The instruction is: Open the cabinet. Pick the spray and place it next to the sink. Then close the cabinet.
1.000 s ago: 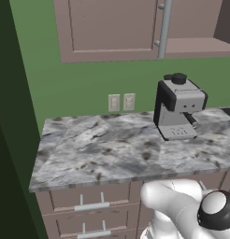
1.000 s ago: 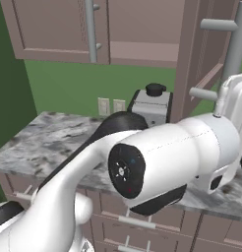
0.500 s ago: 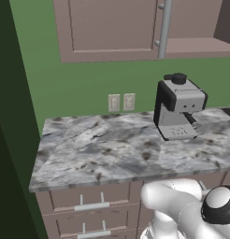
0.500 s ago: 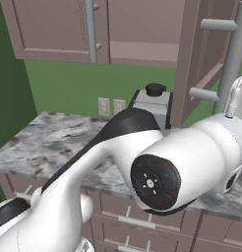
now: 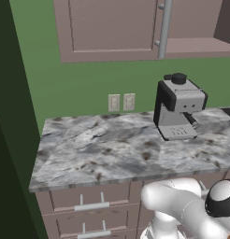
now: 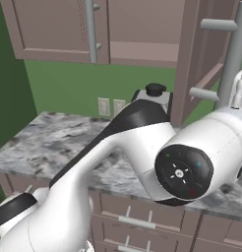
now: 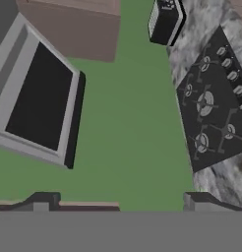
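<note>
The two dark finger tips of the gripper [image 7: 118, 199] stand far apart in the hand view, with nothing between them — only green wall lies ahead of the gap. Past the right-hand finger tip sits a black cooktop [image 7: 211, 106] with ringed burners, sunk in grey marbled stone. Beyond it, toward the top of that view, is a grey and black appliance. Off to the left of the fingers hangs a silver microwave [image 7: 37, 101] with a dark glass door, and above it the mauve-brown underside of a wall unit.

From the base cameras, the mauve-brown wall cabinet [image 6: 59, 29] with recessed-panel doors and long grey bar handles hangs over the grey marbled stone counter [image 5: 103, 149]. Its left door is flat and closed, while its right door [image 6: 199, 54] stands swung outward — just in front of the white arm's upper link. I cannot make out the spray bottle.
</note>
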Controlling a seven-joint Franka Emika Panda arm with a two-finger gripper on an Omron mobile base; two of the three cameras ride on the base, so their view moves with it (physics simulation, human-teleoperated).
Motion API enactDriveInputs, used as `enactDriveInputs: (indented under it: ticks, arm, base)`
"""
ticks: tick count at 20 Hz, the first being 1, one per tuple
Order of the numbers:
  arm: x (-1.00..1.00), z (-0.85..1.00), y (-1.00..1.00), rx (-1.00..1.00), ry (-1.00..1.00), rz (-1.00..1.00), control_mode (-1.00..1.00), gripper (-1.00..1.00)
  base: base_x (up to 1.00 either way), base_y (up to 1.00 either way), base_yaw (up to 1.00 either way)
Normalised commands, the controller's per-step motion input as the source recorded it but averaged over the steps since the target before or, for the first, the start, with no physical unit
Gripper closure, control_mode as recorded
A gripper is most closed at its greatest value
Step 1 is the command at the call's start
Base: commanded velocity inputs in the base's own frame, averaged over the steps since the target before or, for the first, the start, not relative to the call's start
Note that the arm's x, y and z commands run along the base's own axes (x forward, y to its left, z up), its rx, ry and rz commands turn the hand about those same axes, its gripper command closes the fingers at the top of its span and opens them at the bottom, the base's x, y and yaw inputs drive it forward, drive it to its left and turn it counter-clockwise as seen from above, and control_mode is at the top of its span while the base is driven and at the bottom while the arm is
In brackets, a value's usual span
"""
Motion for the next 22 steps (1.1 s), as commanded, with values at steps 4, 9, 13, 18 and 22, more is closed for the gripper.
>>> enactDriveInputs:
  ticks: [4, 9, 13, 18, 22]
  arm:
    - [0.20, 0.00, 0.00, 0.00, 0.05, 0.11, -1.00, -1.00]
    - [0.15, 0.00, 0.00, 0.00, 0.03, 0.12, -1.00, -1.00]
    - [0.11, 0.00, 0.01, 0.00, 0.01, 0.13, -1.00, -1.00]
    - [0.07, 0.00, 0.06, 0.00, 0.02, 0.11, -1.00, -1.00]
    - [0.12, 0.00, 0.10, 0.00, 0.01, 0.10, -1.00, -1.00]
  base:
    - [0.00, 0.00, 0.00]
    - [0.00, 0.00, 0.00]
    - [0.00, 0.00, 0.00]
    - [0.00, 0.00, 0.00]
    - [0.00, 0.00, 0.00]
